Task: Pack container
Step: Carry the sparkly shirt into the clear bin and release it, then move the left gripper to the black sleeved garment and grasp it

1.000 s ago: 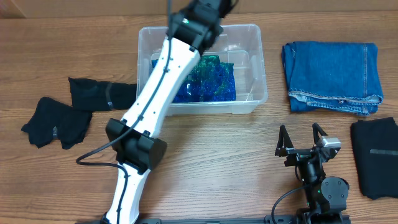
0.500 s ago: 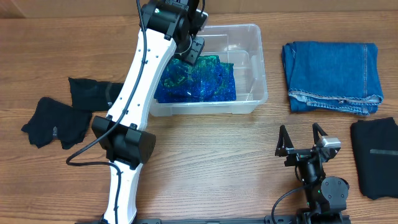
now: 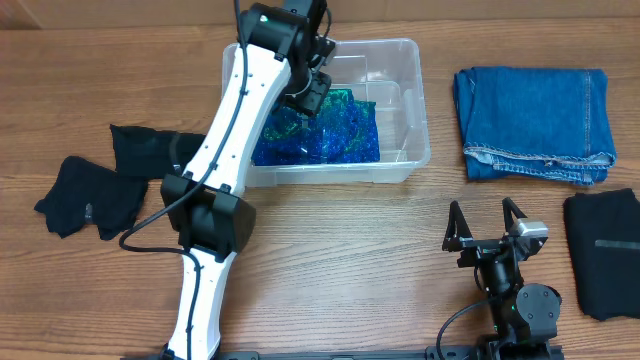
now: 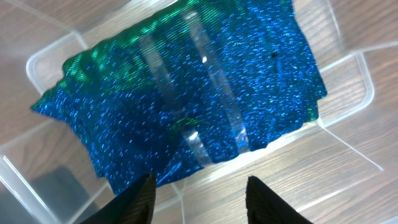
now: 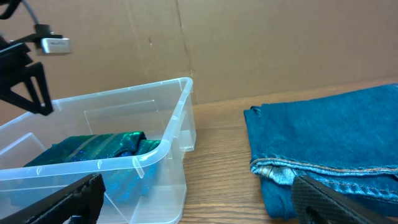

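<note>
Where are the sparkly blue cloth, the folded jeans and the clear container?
sparkly blue cloth (image 3: 340,130), overhead view, its middle.
folded jeans (image 3: 535,120), overhead view, centre of the stack.
clear container (image 3: 330,176), overhead view, its front wall.

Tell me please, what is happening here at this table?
The left gripper hangs open above the container, where a sparkly blue-green cloth already lies inside. The right gripper rests open near the table's front edge, holding nothing. Folded jeans and black clothes lie on the table outside the container, not yet packed.
</note>
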Robot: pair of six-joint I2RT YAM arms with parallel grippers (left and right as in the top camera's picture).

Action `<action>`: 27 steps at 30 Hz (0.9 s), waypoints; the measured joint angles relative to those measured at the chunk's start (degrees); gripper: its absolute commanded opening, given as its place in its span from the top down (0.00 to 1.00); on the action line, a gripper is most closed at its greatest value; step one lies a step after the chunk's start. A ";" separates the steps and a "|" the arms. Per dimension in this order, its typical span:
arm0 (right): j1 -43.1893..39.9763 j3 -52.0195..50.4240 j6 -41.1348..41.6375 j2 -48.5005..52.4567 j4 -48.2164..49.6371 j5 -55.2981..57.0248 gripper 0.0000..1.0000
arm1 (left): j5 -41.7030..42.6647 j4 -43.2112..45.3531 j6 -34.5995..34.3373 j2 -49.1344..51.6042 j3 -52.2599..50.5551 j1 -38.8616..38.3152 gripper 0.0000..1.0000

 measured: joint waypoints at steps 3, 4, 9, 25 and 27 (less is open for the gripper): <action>0.02 0.00 -0.02 0.00 0.02 0.00 0.00 | -0.20 -1.77 -2.32 -4.83 0.04 5.40 0.23; 0.02 0.00 -0.02 0.00 0.07 0.00 0.00 | -0.63 -2.95 -2.73 -7.63 0.09 7.13 0.23; 0.02 0.00 -0.02 0.00 0.00 0.02 0.00 | -4.48 -8.28 -3.10 -22.40 1.38 13.38 0.12; 0.02 0.00 0.00 0.00 -0.02 0.02 0.00 | -2.08 23.96 -19.28 -28.35 -49.75 36.28 0.00; 0.02 0.00 -0.02 0.02 -0.02 0.02 0.00 | -1.90 30.10 -16.48 -28.28 -56.37 36.00 0.00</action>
